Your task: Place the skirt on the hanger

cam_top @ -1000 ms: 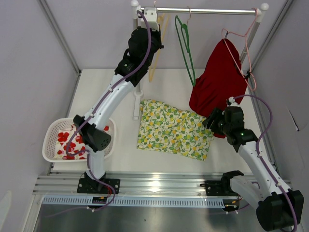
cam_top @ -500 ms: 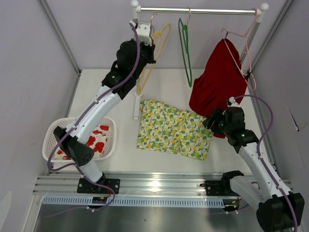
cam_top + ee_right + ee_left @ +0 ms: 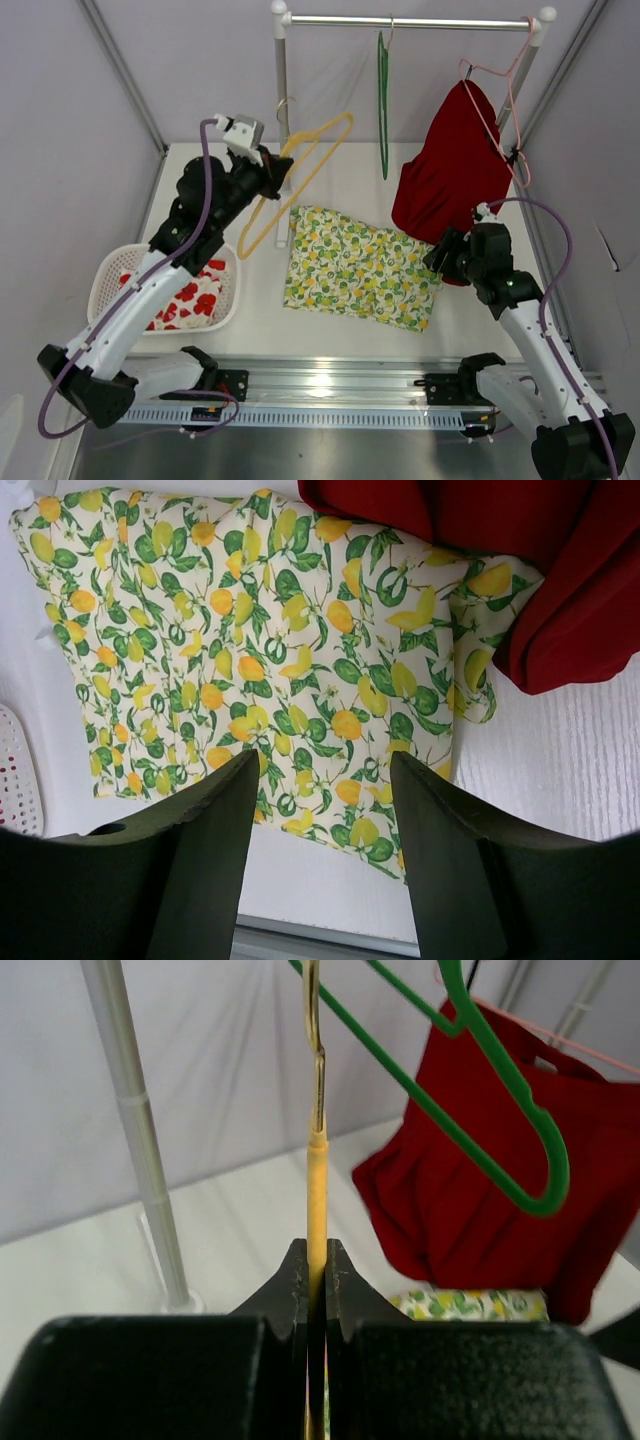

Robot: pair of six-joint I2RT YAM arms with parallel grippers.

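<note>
Yellow hanger (image 3: 316,1190) lifted off rail (image 3: 420,21), slanting diagonally

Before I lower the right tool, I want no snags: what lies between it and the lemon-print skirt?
Nothing: in the right wrist view, the open right tool looks straight onto the skirt.

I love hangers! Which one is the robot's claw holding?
The thin yellow hanger, clamped in the left claw, off the metal rail. The green hanger and the pink hanger with red cloth hang on it.
</note>
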